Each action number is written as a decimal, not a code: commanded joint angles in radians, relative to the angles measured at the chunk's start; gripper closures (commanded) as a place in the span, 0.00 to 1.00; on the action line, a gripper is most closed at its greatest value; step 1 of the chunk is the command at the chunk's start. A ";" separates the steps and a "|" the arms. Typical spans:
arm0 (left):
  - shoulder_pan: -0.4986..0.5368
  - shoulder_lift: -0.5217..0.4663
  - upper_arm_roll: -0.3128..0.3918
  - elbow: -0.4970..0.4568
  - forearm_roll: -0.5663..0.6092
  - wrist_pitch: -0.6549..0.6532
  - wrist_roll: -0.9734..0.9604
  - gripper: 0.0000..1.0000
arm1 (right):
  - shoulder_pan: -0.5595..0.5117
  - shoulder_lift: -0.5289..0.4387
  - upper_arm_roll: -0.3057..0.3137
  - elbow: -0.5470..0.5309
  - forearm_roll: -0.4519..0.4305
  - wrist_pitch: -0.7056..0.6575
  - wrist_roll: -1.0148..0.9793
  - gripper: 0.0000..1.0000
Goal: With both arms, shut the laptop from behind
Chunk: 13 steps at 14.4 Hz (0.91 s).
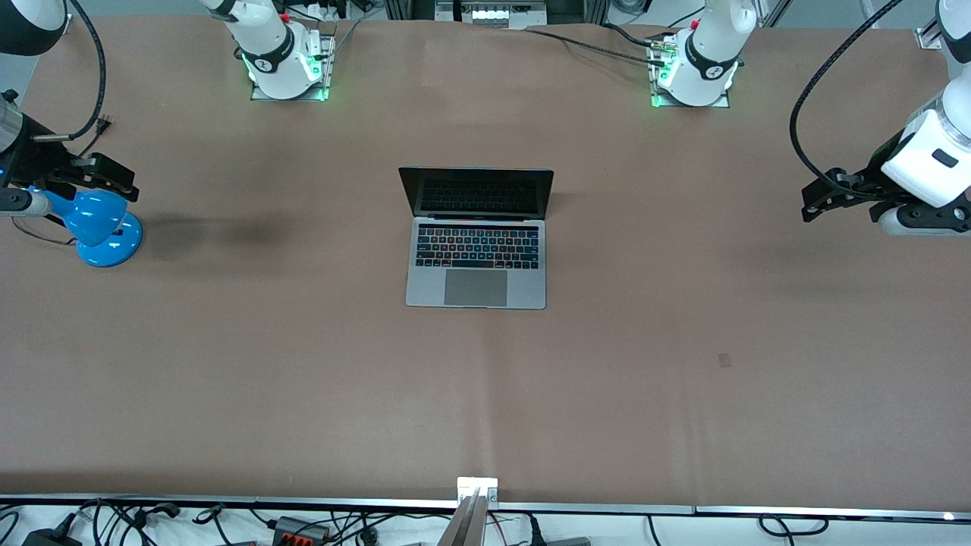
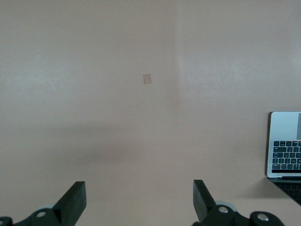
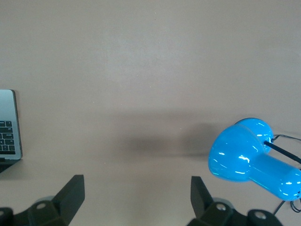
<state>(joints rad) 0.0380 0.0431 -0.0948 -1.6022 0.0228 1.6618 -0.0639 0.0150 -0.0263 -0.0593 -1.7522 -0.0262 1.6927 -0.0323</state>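
Note:
The silver-grey laptop (image 1: 476, 262) lies open in the middle of the brown table, its dark screen (image 1: 476, 192) upright and facing the front camera. Its corner shows in the left wrist view (image 2: 283, 141) and in the right wrist view (image 3: 7, 136). My left gripper (image 1: 815, 201) is open and empty, up over the table at the left arm's end, well apart from the laptop; it also shows in its own wrist view (image 2: 138, 188). My right gripper (image 1: 121, 182) is open and empty at the right arm's end, over bare table beside a blue lamp; it also shows in its own wrist view (image 3: 136, 183).
A blue desk lamp (image 1: 100, 226) stands at the right arm's end of the table, off to the side of my right gripper, and shows in the right wrist view (image 3: 254, 157). A small tape mark (image 1: 724, 359) lies on the table nearer the front camera. The two arm bases (image 1: 284, 64) (image 1: 694, 72) stand along the table's back edge.

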 commanded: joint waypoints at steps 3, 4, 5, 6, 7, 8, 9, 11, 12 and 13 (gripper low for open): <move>-0.003 -0.006 -0.003 0.013 0.019 -0.022 -0.004 0.00 | -0.003 -0.030 -0.001 -0.015 0.003 -0.011 0.012 0.00; -0.003 -0.005 -0.003 0.013 0.019 -0.022 -0.004 0.00 | -0.001 -0.030 0.001 -0.015 0.003 -0.018 0.012 0.00; -0.003 -0.006 -0.003 0.013 0.019 -0.022 -0.002 0.00 | -0.001 -0.030 0.001 -0.013 0.003 -0.024 0.012 0.00; -0.003 -0.006 -0.003 0.013 0.019 -0.022 -0.004 0.00 | 0.000 -0.030 0.002 -0.013 0.003 -0.025 0.012 0.00; -0.003 -0.005 -0.003 0.013 0.019 -0.022 -0.004 0.00 | 0.002 -0.029 0.004 -0.015 0.003 -0.028 0.014 0.00; -0.003 -0.005 -0.002 0.013 0.019 -0.022 -0.002 0.00 | 0.002 -0.026 0.004 -0.015 0.006 -0.031 0.014 0.00; -0.003 -0.005 -0.002 0.013 0.019 -0.022 -0.002 0.00 | 0.003 -0.024 0.004 -0.015 0.006 -0.030 0.014 0.00; -0.003 -0.005 -0.002 0.013 0.019 -0.022 -0.002 0.00 | 0.002 -0.024 0.004 -0.016 0.006 -0.031 0.014 0.00; -0.003 -0.005 -0.002 0.013 0.019 -0.022 -0.002 0.00 | 0.003 -0.023 0.004 -0.019 0.008 -0.031 0.014 0.00; -0.003 -0.005 -0.002 0.013 0.019 -0.022 -0.002 0.00 | 0.005 -0.023 0.006 -0.020 0.008 -0.031 0.014 0.00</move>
<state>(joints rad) 0.0377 0.0431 -0.0948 -1.6022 0.0228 1.6589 -0.0639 0.0156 -0.0343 -0.0574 -1.7537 -0.0261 1.6650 -0.0322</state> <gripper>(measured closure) 0.000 0.000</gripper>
